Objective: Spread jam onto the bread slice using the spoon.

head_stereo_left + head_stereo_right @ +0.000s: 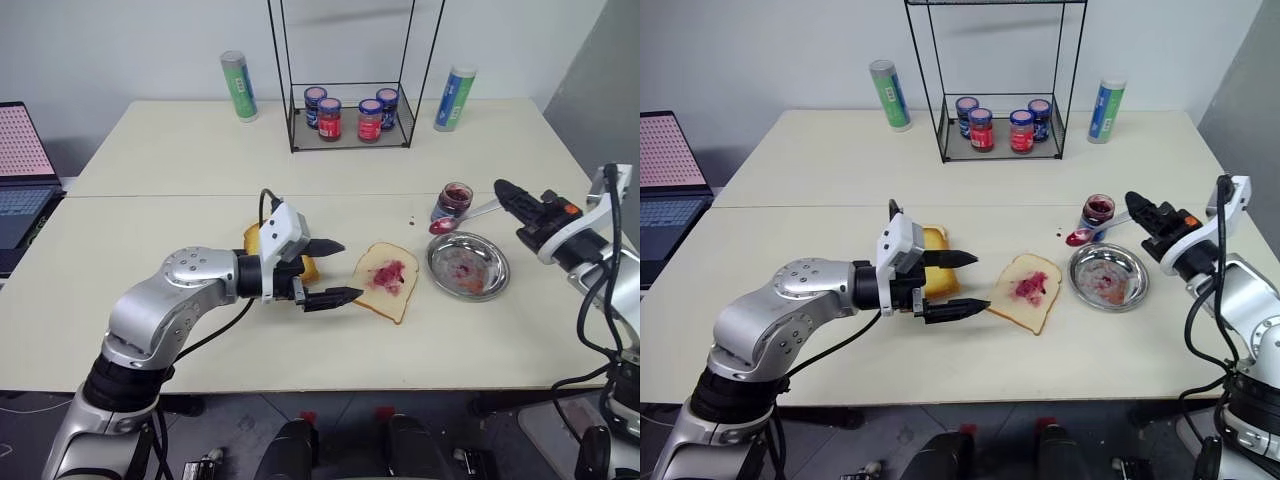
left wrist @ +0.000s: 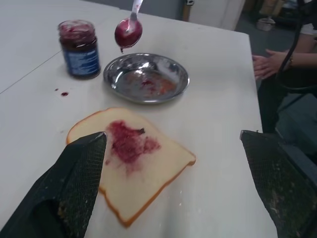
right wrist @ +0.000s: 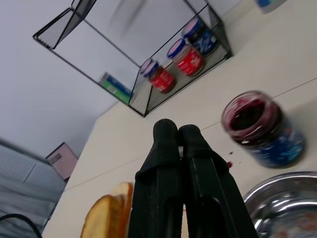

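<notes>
The bread slice lies flat near the table's front, with a red jam smear at its centre. My left gripper hovers just left of the slice, open, its fingertips straddling the near corner with nothing held. My right gripper is shut on the handle of the spoon. The spoon's bowl, loaded with dark jam, hangs beside the open blue-labelled jam jar. It is also above the far-left rim of the dish, to the right of the slice.
A round metal dish with red smears sits right of the slice. A golden bread stack lies behind my left gripper. A wire rack holding several small jars, and two tall tubes, stand at the back. A laptop sits far left. A person's hands rest beyond the front edge.
</notes>
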Robot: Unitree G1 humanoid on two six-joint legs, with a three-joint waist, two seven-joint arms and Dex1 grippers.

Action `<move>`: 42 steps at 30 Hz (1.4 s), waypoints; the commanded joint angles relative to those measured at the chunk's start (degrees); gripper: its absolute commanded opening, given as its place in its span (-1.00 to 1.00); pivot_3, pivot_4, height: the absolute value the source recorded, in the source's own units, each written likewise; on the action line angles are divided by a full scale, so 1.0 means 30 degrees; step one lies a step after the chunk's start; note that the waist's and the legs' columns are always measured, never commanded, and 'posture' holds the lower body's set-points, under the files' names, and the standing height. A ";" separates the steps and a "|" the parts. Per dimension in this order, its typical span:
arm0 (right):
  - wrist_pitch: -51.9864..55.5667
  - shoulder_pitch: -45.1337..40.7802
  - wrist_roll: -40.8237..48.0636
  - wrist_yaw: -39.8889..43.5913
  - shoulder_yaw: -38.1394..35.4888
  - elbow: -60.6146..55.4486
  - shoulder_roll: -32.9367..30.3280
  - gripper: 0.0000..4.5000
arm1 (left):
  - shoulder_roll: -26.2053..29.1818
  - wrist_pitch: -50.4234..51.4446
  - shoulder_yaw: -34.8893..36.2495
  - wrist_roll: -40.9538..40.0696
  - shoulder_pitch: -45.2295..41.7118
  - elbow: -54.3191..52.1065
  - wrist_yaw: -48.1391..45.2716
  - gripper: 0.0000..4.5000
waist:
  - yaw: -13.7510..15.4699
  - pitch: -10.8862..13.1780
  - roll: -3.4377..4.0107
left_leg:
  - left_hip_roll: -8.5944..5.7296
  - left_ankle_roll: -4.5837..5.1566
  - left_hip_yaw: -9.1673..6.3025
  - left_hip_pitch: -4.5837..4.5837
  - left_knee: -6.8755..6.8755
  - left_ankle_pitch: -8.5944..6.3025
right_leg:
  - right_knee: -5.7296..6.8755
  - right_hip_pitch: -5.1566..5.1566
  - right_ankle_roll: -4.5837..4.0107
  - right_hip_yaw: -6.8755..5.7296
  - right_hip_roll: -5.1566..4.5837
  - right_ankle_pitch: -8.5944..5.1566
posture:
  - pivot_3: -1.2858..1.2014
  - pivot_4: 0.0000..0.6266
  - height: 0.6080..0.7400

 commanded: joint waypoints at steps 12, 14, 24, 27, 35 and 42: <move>-0.2955 0.1184 -0.8445 0.4625 0.1347 0.4843 0.0548 -1.00 | -0.1730 -0.2444 -0.2970 0.2929 -0.1711 0.2075 -0.1587 1.00 | -0.0159 -0.0006 0.0010 | 0.0012 -0.0001 0.0021 0.0018 0.0008 0.0001 | 0.0016 0.0001 0.0000 0.0026 0.0012 0.0000 | 0.03 -0.52 1.00; -0.2976 0.1188 -0.9180 0.5147 0.1420 0.5236 0.0381 -0.83 | -0.1724 -0.2462 -0.2865 0.3054 -0.1648 0.2057 -0.1554 1.00 | -0.0095 -0.0006 0.0009 | 0.0010 0.0000 0.0006 0.0022 0.0014 0.0001 | 0.0015 0.0014 0.0000 0.0015 0.0012 0.0000 | 0.03 -0.52 1.00; -0.3501 0.1877 -1.2919 0.7950 0.2494 0.4704 -0.0758 0.05 | -0.1971 -0.2367 -0.2516 0.3117 -0.1547 0.2014 -0.1268 1.00 | -0.0040 -0.0004 0.0009 | -0.0003 -0.0001 0.0010 0.0020 0.0022 0.0002 | 0.0013 0.0015 0.0001 0.0018 0.0002 -0.0001 | 0.03 -0.52 1.00; -0.3609 0.1796 -1.3716 0.8507 0.2507 0.4648 -0.0835 0.38 | -0.1986 -0.2353 -0.2422 0.3100 -0.1533 0.2049 -0.1243 1.00 | -0.0041 -0.0004 0.0009 | -0.0002 -0.0002 0.0010 0.0020 0.0023 0.0002 | 0.0014 0.0014 0.0001 0.0018 0.0003 -0.0001 | 0.03 -0.52 1.00; -0.3647 0.1163 -1.5356 0.9754 0.2295 0.4662 -0.1318 0.97 | -0.1845 -0.2379 -0.2054 0.3065 -0.1409 0.2141 -0.1190 1.00 | -0.0036 -0.0004 0.0009 | -0.0003 -0.0004 0.0008 0.0020 0.0028 0.0003 | 0.0014 0.0015 0.0002 0.0018 0.0002 0.0000 | 0.03 -0.52 1.00; -0.4297 0.0714 -1.6927 1.0384 0.2484 0.5050 -0.1641 0.97 | -0.1950 -0.2595 -0.1998 0.3211 -0.1377 0.2329 -0.1091 1.00 | -0.0024 -0.0004 0.0008 | -0.0005 -0.0004 0.0008 0.0018 0.0030 0.0003 | 0.0014 0.0015 0.0001 0.0016 0.0001 0.0000 | 0.03 -0.52 1.00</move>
